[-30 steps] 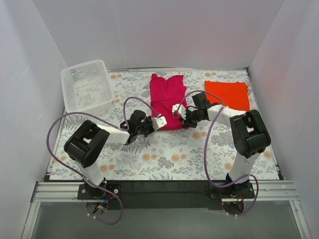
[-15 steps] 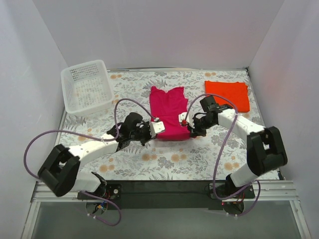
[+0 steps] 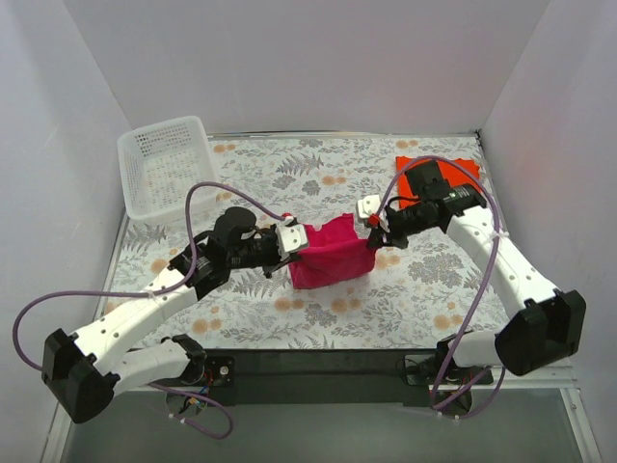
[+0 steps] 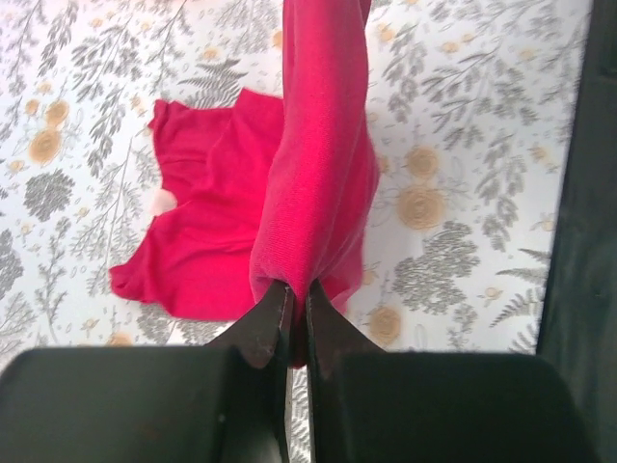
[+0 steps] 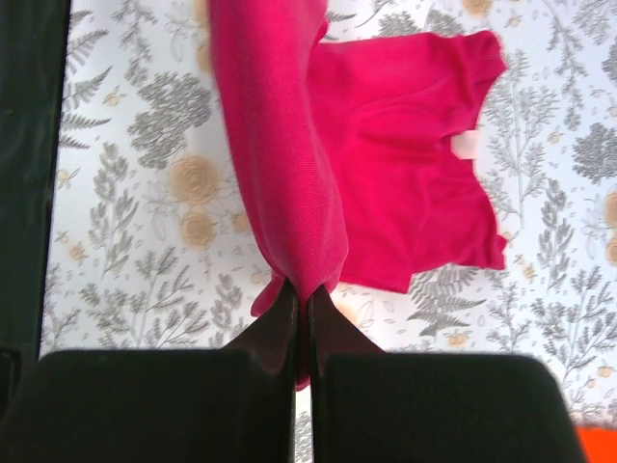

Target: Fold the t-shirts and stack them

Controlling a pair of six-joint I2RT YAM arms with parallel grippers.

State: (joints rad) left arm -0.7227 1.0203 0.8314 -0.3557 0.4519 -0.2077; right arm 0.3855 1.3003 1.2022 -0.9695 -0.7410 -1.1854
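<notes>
The magenta-pink t-shirt (image 3: 331, 253) hangs lifted above the middle of the floral table, stretched between both grippers. My left gripper (image 3: 297, 237) is shut on its left corner (image 4: 318, 193). My right gripper (image 3: 369, 225) is shut on its right corner (image 5: 280, 174). Its lower part with the collar still lies on the table in both wrist views. The bright orange-red t-shirt (image 3: 453, 174) lies folded at the back right, partly hidden behind my right wrist.
A white perforated basket (image 3: 166, 166) stands at the back left. White walls close in the table (image 3: 424, 299) on three sides. A black rail runs along the near edge.
Both grippers have lifted the near edge of the pink shirt off the table and risen; the shirt, flat before, now hangs stretched between them. Both arms drew back.
</notes>
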